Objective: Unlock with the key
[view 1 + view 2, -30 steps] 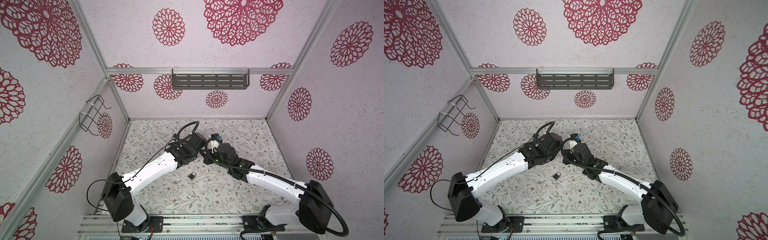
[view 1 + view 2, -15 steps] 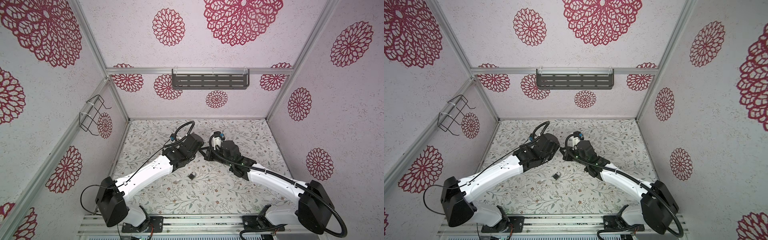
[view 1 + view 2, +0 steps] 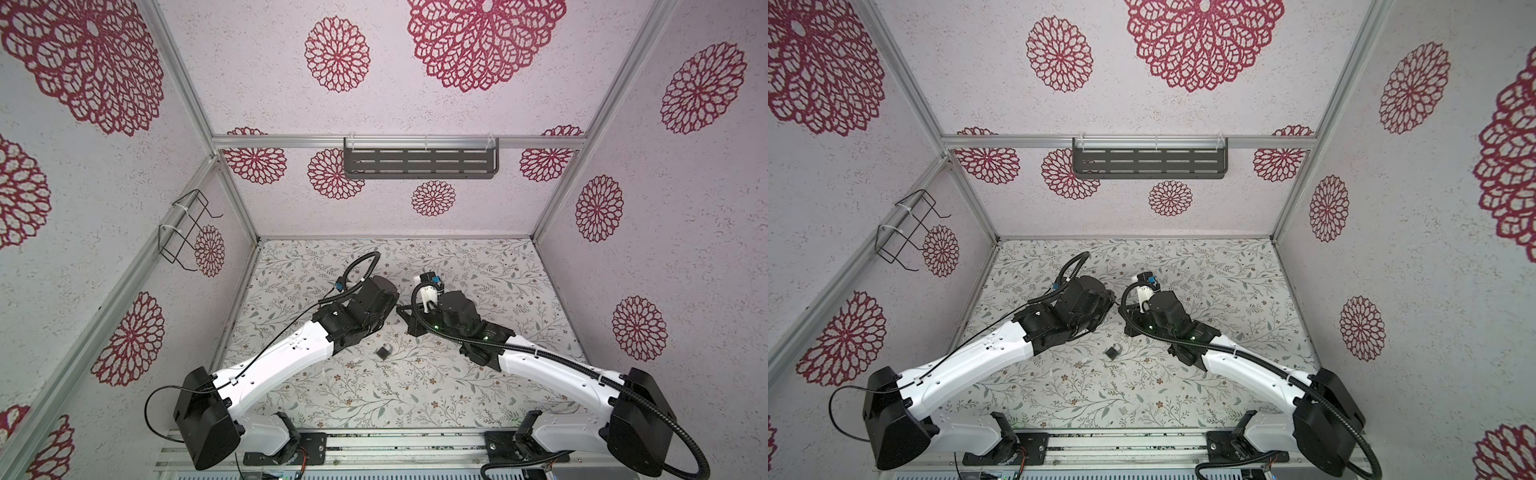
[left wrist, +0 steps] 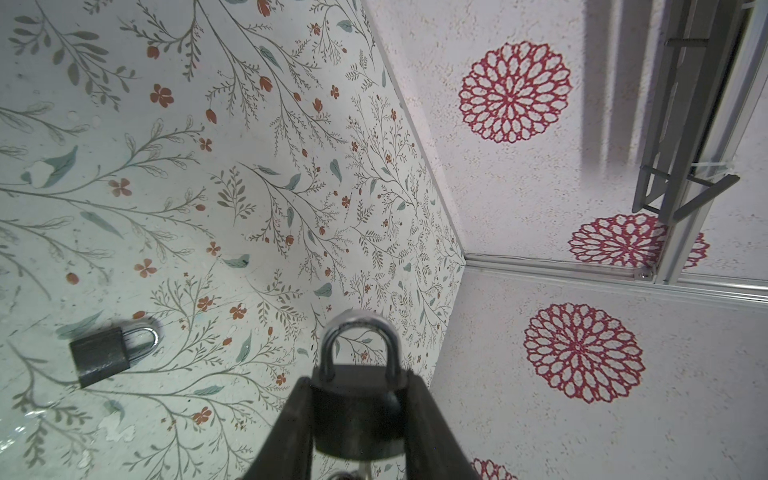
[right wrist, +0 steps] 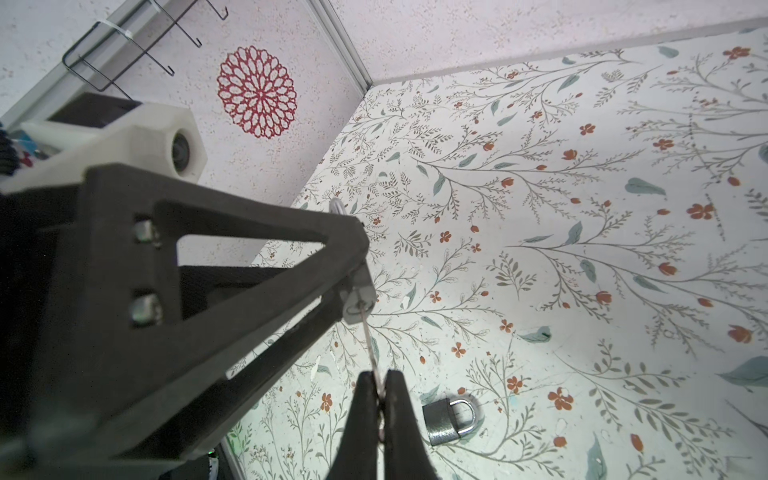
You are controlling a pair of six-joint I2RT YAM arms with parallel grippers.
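Left pincer (image 4: 357, 378) clamps padlock (image 4: 357, 409) body, bottom centre of left wrist frame, shackle pointing up-frame. Right pincer (image 5: 376, 386) pinched tight on key (image 5: 370, 349), lower centre of right wrist frame. Blade's long axis runs up-frame, leaning left, tip at keyhole. Best: twist about blade axis, stay coaxial, no side load. Spare padlock (image 5: 451, 415) lies on tabletop (image 5: 582, 249).

A grey slotted shelf (image 3: 419, 164) is hanging from the aluminium rail (image 3: 282, 141) across the back wall, showing in both top views (image 3: 1149, 163). A black wire rack (image 3: 185, 232) is jutting out from the left wall, tied on with white straps. Red rosette prints (image 3: 337, 54) are dotting the pale walls. A spare padlock (image 3: 384, 351) is lying flat near the middle of the floral-printed bench (image 3: 498, 270), its shackle appearing closed.
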